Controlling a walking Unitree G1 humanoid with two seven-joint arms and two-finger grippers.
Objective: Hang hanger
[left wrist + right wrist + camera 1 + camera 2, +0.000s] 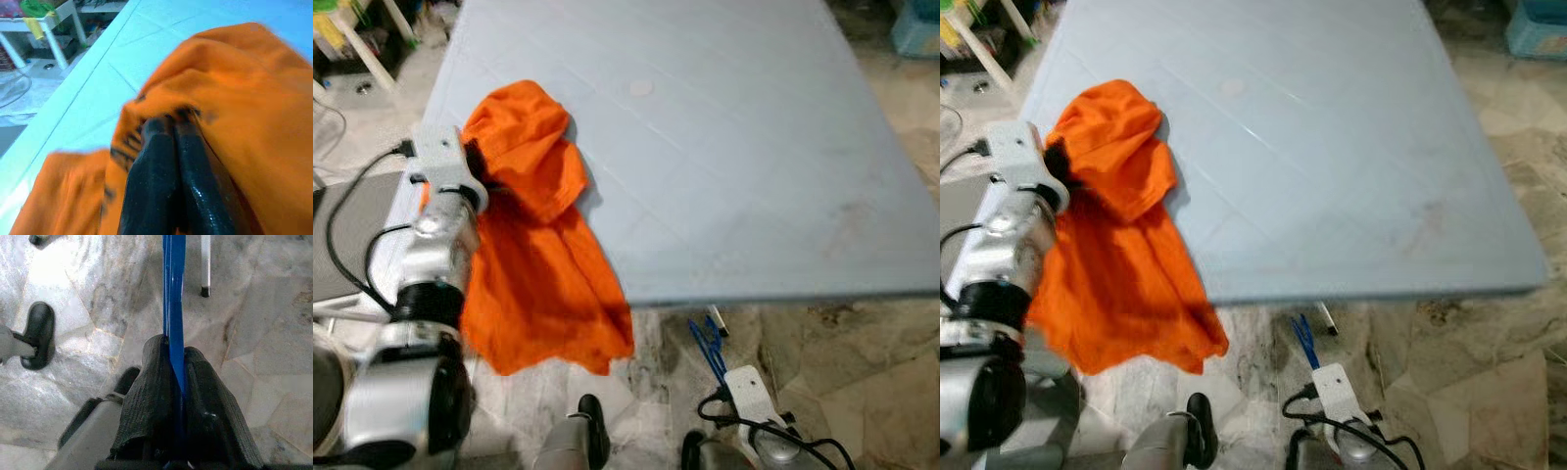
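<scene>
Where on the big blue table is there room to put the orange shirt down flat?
The table is bare everywhere to the right of the orange shirt. It is crowded only at the near left edge, where the left gripper pinches the shirt as it drapes over the side.

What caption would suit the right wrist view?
Right gripper shut on a blue hanger, held low above the marble floor.

Orange garment (533,225) blocks table (734,147) edge at 9 o'clock; tabletop from 12 to 3 o'clock open.
</scene>
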